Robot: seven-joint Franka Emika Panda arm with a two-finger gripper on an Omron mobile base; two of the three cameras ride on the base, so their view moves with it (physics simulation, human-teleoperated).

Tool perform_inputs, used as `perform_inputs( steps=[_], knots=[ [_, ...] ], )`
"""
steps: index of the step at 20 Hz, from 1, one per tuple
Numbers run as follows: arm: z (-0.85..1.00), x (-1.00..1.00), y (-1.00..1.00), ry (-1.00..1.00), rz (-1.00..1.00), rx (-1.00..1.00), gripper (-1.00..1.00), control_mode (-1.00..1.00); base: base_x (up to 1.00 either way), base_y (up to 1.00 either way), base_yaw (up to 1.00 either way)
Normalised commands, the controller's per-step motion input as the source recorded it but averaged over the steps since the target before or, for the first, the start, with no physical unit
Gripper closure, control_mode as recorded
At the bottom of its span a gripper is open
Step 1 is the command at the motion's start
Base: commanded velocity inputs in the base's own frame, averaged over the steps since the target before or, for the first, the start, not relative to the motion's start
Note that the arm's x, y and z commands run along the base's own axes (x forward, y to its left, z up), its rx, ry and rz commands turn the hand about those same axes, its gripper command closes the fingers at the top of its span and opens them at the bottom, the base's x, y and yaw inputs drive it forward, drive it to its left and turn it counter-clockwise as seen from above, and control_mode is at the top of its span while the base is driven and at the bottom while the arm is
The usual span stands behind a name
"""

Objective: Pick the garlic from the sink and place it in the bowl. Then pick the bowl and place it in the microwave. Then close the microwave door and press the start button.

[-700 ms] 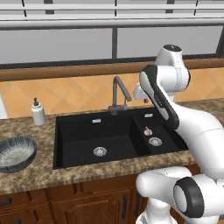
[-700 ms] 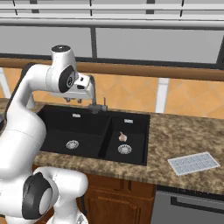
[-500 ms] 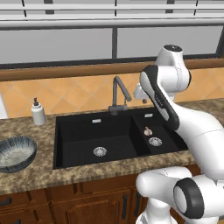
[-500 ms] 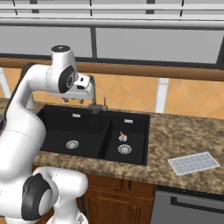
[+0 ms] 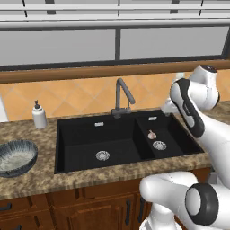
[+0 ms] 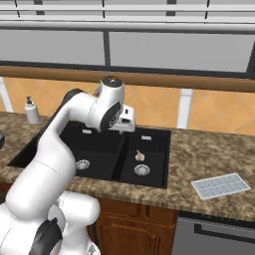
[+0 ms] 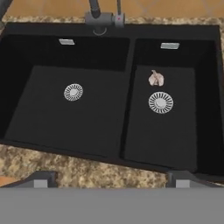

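the garlic (image 5: 152,134) is lying on the floor of the narrow right basin of the sink (image 5: 90,137), just on the far side of that basin's silver drain strainer (image 5: 159,145) and close to it, though whether the two are touching is hard to tell. in the hand view the garlic (image 7: 155,78) is showing as a small pale pinkish bulb with its tapered tip pointing up and to the left, sitting right above the strainer (image 7: 160,102). from the right base view the garlic (image 6: 140,156) is sitting in the same basin, near its middle.

the gripper (image 7: 113,180) is hanging above the near rim of the sink, well clear of the garlic, with its two fingertips (image 7: 40,180) standing wide apart and nothing between them. it is gripping nothing. the arm is reaching over the counter with the hand looking down into both basins.

the wide left basin is carrying its own drain (image 5: 102,155) in the middle of its floor. the grey faucet (image 5: 122,96) is rising at the far edge between the two basins. the bowl (image 5: 15,157) is resting on the speckled counter (image 5: 40,173) to the left of the sink, apart from it, upright. a soap dispenser (image 5: 39,115) is standing at the far left on the counter. a pale grid mat (image 6: 219,186) is lying on the counter well to the right of the sink.
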Motion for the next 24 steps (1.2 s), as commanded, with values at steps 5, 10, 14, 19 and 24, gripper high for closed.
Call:
perform_inputs(
  steps=[5, 10, 14, 19, 24],
  knots=[
    [-0.53, 0.10, -0.86, 0.05, 0.09, 0.02, -1.00, -1.00, 0.00, 0.00, 0.00],
    [-0.57, 0.43, 0.00, 0.13, 0.05, -0.05, -1.00, -1.00, 0.00, 0.00, 0.00],
    [-0.34, 0.46, -0.02, 0.00, 0.01, 0.00, -1.00, -1.00, 0.00, 0.00, 0.00],
    [-0.25, 0.36, -0.18, 0.05, -0.06, 0.07, -1.00, -1.00, 0.00, 0.00, 0.00],
    [-0.29, 0.30, -0.03, 0.04, -0.13, 0.06, -1.00, -1.00, 0.00, 0.00, 0.00]
  ],
)
